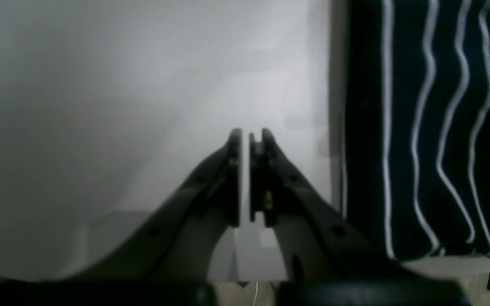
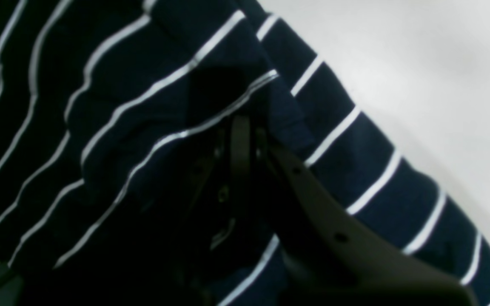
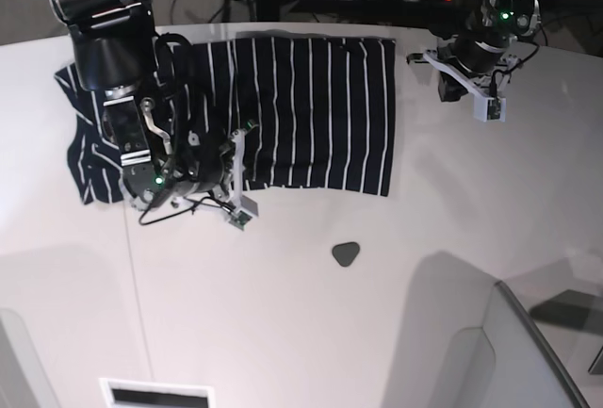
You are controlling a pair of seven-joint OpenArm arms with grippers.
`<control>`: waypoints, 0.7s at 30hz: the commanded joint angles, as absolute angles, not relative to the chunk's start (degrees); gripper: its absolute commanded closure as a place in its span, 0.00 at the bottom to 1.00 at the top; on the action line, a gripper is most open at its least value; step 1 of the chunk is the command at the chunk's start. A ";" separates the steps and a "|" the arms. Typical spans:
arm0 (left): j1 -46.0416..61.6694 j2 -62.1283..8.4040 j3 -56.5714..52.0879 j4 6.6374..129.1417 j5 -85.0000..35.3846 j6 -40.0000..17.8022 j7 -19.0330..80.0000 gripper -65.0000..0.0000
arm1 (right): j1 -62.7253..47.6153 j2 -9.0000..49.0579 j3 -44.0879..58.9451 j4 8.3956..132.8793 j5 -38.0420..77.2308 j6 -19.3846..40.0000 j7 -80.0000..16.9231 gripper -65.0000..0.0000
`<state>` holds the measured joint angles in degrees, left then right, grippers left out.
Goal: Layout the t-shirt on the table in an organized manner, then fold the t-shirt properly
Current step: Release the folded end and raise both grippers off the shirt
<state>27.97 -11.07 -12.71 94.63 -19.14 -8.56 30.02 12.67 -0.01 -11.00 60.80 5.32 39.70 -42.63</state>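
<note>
Though spread mostly flat, not yet squared up: t-shirt (image 3: 311, 111) on the far part of the table (image 3: 377, 333), stripes running away from the base camera, main panel smooth, sleeve end rumpled at that view's left, under the right arm.

Right gripper (image 2: 245, 127) low on the near edge of the cloth, jaws together, tips buried in a raised fold of striped fabric. Looks clamped on that fold rather than merely resting on it, though the dark blur hides the exact bite. Probably held there to drag or lift the bunched side outward and flatten it, since that side alone needs work.

Left gripper (image 1: 246, 140) pressed closed on nothing, only a thin sliver between the pads. Hovering over bare tabletop just beside the straight side edge of the shirt, apart from it. Likely parked clear so as not to disturb the tidy side, and near enough to take that edge when folding starts.

Small dark grey rounded piece (image 3: 347, 253) alone on the tabletop, nearer the camera than the hem, well apart from both claws.

No box, bin or basket visible; nothing held inside anything.

Laying-out judged unfinished; folding not begun.
</note>
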 commanded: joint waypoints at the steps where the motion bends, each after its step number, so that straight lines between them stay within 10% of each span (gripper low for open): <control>1: 28.09 -11.56 -12.97 95.52 -19.38 -8.57 29.05 1.00 | 14.02 -0.04 -11.21 62.46 5.85 40.00 -42.24 0.99; 13: 27.47 -11.82 -13.49 95.60 -19.38 -8.57 29.05 1.00 | 6.11 4.26 -0.40 98.51 5.85 40.00 -49.71 0.97; 21: 25.27 -11.82 -12.97 94.20 -19.30 -8.57 29.05 1.00 | 6.37 7.43 21.23 92.26 6.55 40.00 -55.69 0.30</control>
